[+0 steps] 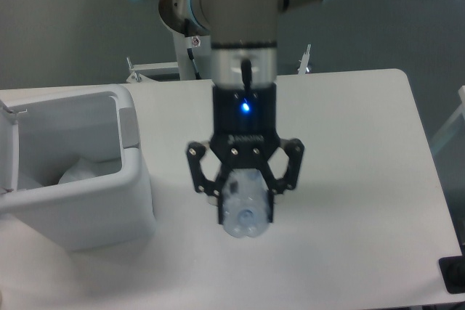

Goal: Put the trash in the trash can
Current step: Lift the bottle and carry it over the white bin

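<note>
From my fixed camera I have the gripper (245, 197) pointing down at a slant toward the lens side of the table, its two fingers (270, 195) closed on the crushed clear bottle (245, 207) — the bottle hangs between them with its bluish end facing the camera. I read it as lifted off the white table (356, 179), though I cannot tell how high. A blue light glows on the wrist above the gripper.

The trash can (80, 179) sits at the left edge of the table, well apart from the gripper, its open mouth facing up and its grey panel (128, 127) on the rim nearest the arm. Inside, low against the front wall, I see a pale crumpled shape (83, 170) — most likely the wrapper, but too blurred for me to be sure.

Between the held bottle and the can's right wall there is bare tabletop. To the right of the gripper the table runs open to its rounded far corner and right edge. The arm's base column (190, 56) stands behind the table's far edge.
</note>
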